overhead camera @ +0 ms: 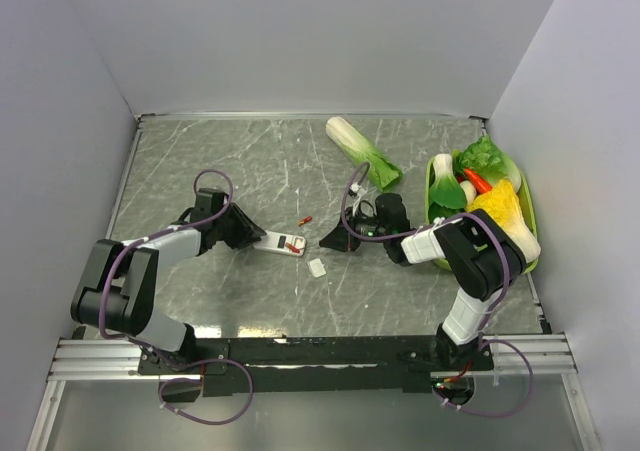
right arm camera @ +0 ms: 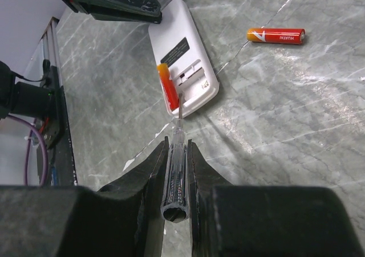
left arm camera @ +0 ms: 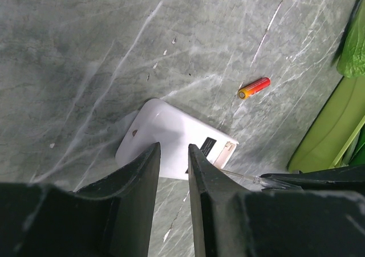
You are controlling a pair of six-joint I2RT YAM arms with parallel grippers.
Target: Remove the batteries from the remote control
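Mid-pry, halfway unloaded.
Gripped a thin clear-handled screwdriver point(right arm camera: 174, 174) tight in the right gripper point(right arm camera: 178, 146), tip against the red cylindrical battery point(right arm camera: 165, 86) seated in the flat white plastic remote control point(right arm camera: 177, 35); seemingly pinned its far end with the barely parted, empty left gripper point(left arm camera: 174, 149). Called for an upward flick. Loose red battery point(right arm camera: 276, 35) beyond; open grey marbled tabletop point(right arm camera: 296, 126) around.

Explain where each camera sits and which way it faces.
Top external: above and behind the bases, looking down on the table; both arms show, left gripper and right gripper flanking the remote control.
Left wrist: on the left arm, facing down and rightward over the remote control to a loose battery; its two fingers show.
Right wrist: on the right arm, facing leftward along its held screwdriver; its fingers show.
Shared: both wrist views hold the remote control and loose battery.
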